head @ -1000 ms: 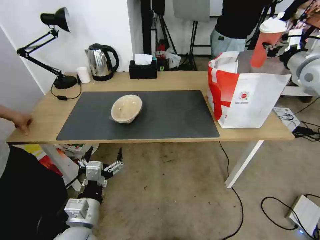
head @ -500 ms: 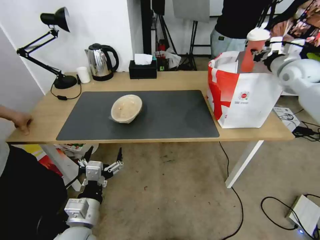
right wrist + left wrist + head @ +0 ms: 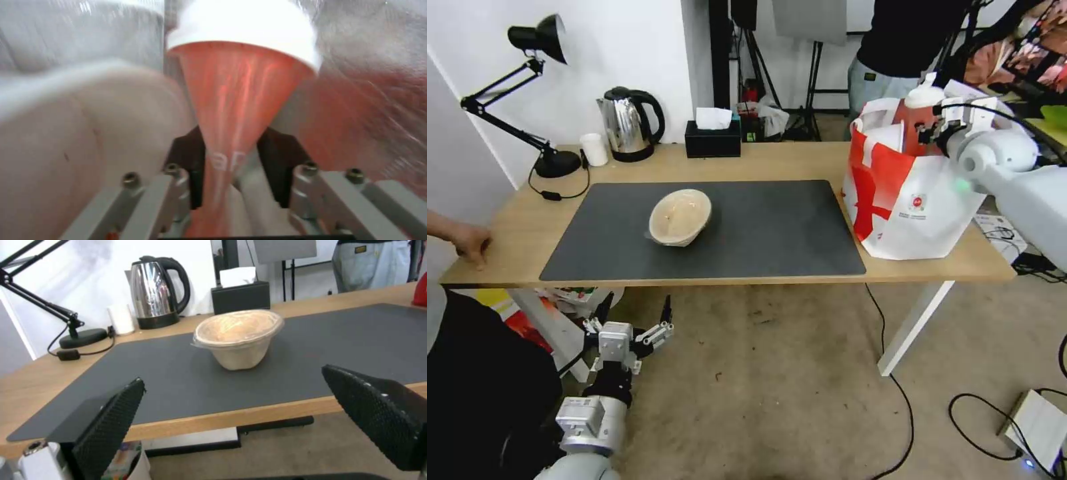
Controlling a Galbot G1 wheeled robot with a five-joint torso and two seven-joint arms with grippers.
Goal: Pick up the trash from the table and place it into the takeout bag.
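Observation:
My right gripper is opening around the red cup with the white lid, which is partly inside the mouth of the takeout bag, at the table's right end. In the right wrist view the fingers stand parted around the cup low on its body, with the silver lining around it. The beige paper bowl sits tilted on the dark mat of the table. My left gripper hangs open in front of the table's front edge, its fingers facing the bowl.
A steel kettle, a white cup, a black tissue box and a desk lamp line the table's back. A person's hand rests on the left edge. Cables cross the floor.
My right gripper has carried the red cup down and to the left, from above the bag into its mouth. The bag's top has bulged. The left arm and the bowl have not moved.

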